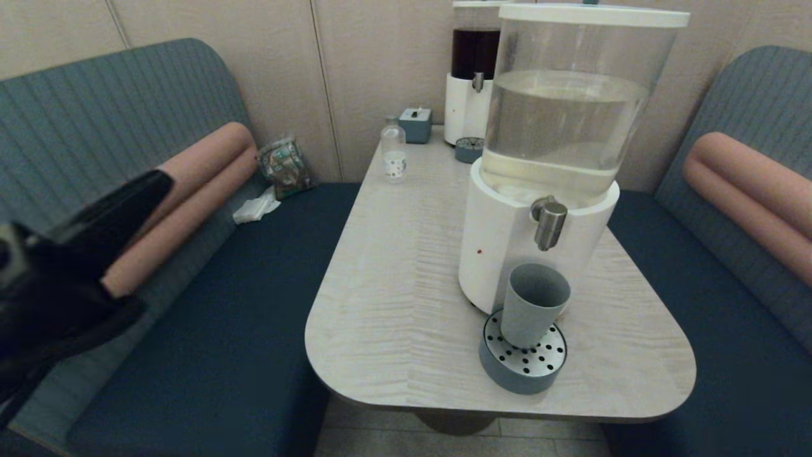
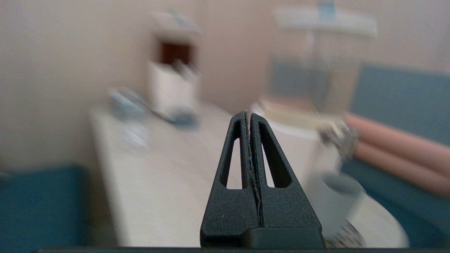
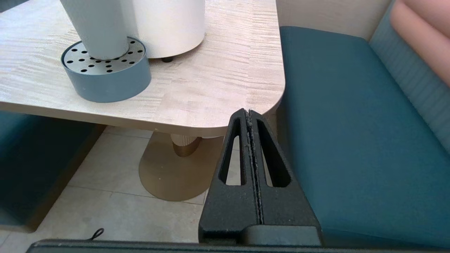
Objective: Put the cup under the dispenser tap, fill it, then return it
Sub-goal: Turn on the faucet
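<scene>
Dim light; left wrist view apparently motion-blurred

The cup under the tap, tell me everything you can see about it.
The cup is a plain matte grey-blue tumbler with no handle, widening toward its open rim. It stands upright on the perforated metal top of a round grey-blue drip tray, directly below the brushed-metal dispenser tap and close against the white base of the pale-liquid tank. No liquid is visible inside. Neither hand touches it.
</scene>
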### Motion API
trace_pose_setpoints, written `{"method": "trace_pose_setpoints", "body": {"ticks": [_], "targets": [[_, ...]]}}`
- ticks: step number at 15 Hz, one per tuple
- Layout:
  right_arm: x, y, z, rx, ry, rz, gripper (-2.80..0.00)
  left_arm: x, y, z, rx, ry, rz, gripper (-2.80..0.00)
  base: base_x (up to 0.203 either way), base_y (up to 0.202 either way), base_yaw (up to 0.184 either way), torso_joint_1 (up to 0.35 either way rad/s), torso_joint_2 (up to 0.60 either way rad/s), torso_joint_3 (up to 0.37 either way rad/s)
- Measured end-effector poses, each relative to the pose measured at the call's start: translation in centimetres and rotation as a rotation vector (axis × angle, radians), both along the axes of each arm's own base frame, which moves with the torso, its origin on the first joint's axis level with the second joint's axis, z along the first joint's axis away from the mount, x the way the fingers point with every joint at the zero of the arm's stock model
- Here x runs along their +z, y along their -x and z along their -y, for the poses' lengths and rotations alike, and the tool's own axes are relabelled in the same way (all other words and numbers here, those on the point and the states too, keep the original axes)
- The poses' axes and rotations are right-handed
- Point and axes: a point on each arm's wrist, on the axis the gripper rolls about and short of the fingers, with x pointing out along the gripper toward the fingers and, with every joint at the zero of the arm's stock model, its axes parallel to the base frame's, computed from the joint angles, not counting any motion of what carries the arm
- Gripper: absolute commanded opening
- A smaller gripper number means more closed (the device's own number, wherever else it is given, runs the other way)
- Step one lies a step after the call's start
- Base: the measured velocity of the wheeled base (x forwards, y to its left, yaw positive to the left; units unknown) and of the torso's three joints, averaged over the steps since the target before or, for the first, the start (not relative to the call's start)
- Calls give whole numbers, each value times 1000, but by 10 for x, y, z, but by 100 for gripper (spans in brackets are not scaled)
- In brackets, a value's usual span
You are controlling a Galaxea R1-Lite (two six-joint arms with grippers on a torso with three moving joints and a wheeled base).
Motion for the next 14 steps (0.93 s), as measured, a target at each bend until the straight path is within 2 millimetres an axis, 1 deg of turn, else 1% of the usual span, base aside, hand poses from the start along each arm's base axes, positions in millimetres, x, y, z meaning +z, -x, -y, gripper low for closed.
{"method": "trace_pose_setpoints", "body": {"ticks": [2,4,6,7,8,9,11,12,14], "targets": [[0,0,0,2,0,0,-280,-3,44,-15,78,14,73,-280,0,0,0,0,0,0],[0,0,0,1,0,0,-280,-12,84,-21,116,13,125,-280,0,0,0,0,0,0],[0,0,0,2,0,0,-280,-24,121,-23,128,5,162,-280,0,0,0,0,0,0],[0,0,0,2,-1,0,-280,-33,138,-23,135,-10,168,-280,0,0,0,0,0,0],[0,0,0,2,0,0,-280,-45,150,-23,158,-37,150,-280,0,0,0,0,0,0],[0,0,0,1,0,0,-280,-60,156,-23,187,-76,97,-280,0,0,0,0,0,0],[0,0,0,1,0,0,-280,-101,155,-23,248,-169,-101,-280,0,0,0,0,0,0],[0,0,0,2,0,0,-280,-117,154,-24,289,-202,-207,-280,0,0,0,0,0,0],[0,0,0,1,0,0,-280,-134,156,-27,402,-192,-403,-280,0,0,0,0,0,0]]}}
